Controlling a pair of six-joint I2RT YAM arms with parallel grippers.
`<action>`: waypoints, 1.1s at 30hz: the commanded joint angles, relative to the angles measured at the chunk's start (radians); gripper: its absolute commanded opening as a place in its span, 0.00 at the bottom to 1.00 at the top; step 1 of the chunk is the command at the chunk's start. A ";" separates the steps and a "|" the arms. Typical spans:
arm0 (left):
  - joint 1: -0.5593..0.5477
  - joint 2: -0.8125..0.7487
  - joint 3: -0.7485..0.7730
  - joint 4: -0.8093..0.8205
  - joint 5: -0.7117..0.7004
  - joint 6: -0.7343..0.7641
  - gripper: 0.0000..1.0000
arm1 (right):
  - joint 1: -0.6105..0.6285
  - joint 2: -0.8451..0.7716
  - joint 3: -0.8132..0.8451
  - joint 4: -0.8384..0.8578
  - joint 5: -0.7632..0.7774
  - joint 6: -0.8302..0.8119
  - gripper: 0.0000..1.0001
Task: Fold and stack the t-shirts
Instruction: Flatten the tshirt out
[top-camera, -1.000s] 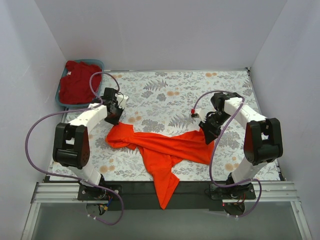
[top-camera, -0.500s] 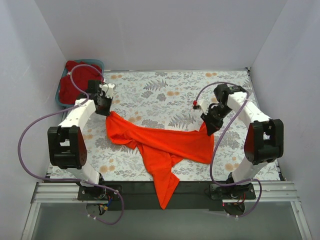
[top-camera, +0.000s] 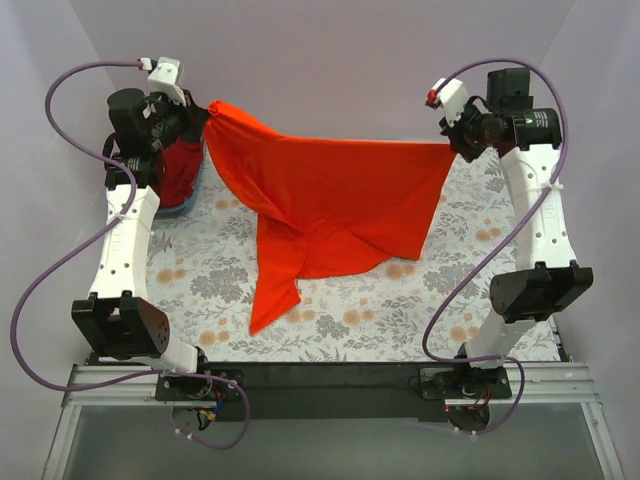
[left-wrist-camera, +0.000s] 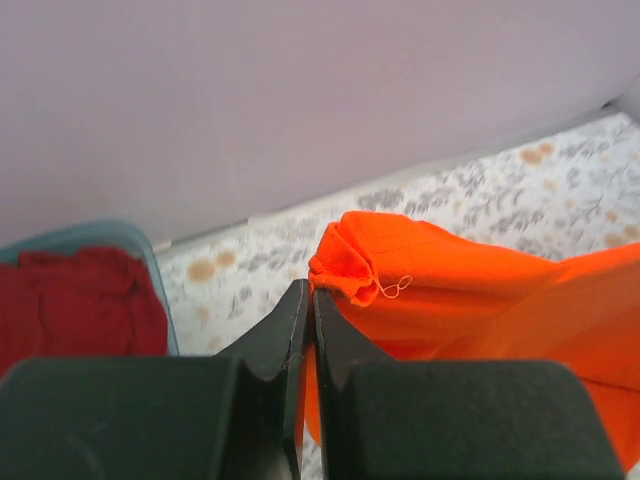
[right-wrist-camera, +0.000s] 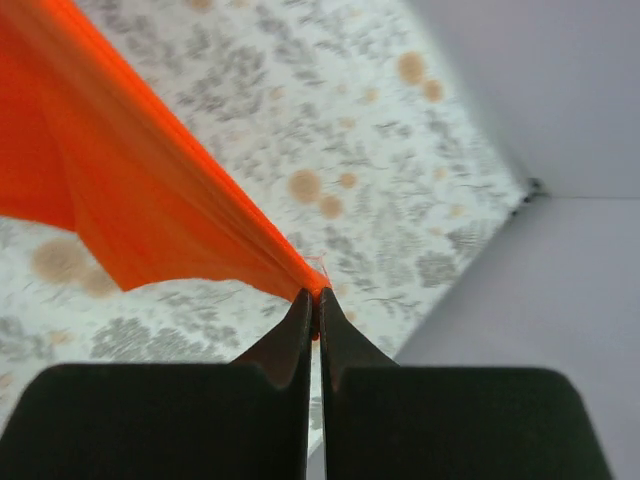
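Note:
The bright orange-red t-shirt (top-camera: 330, 205) hangs stretched in the air between both grippers, its lower part draping down to the table. My left gripper (top-camera: 205, 112) is shut on its left corner, which bunches at the fingertips in the left wrist view (left-wrist-camera: 350, 265). My right gripper (top-camera: 452, 145) is shut on its right corner, seen taut in the right wrist view (right-wrist-camera: 200, 220). The crimson t-shirt (top-camera: 178, 172) lies crumpled in the blue bin (top-camera: 193, 207) at the back left, also in the left wrist view (left-wrist-camera: 75, 300).
The table has a floral cloth (top-camera: 400, 300). White walls enclose the back and both sides. The arm bases stand on a black strip at the near edge (top-camera: 320, 375).
Both grippers have risen high and moved back and apart, lifting the orange-red t-shirt off the table and pulling it taut. It lay crumpled on the table before.

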 joint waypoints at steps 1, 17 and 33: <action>0.010 -0.045 0.038 0.195 0.059 -0.088 0.00 | -0.012 -0.045 0.065 0.143 0.145 0.038 0.01; 0.012 -0.108 0.119 0.407 -0.068 -0.131 0.00 | -0.015 -0.280 -0.122 0.776 0.431 0.037 0.01; 0.012 -0.540 -0.010 0.453 -0.159 -0.023 0.00 | -0.015 -0.679 -0.240 1.092 0.518 0.017 0.01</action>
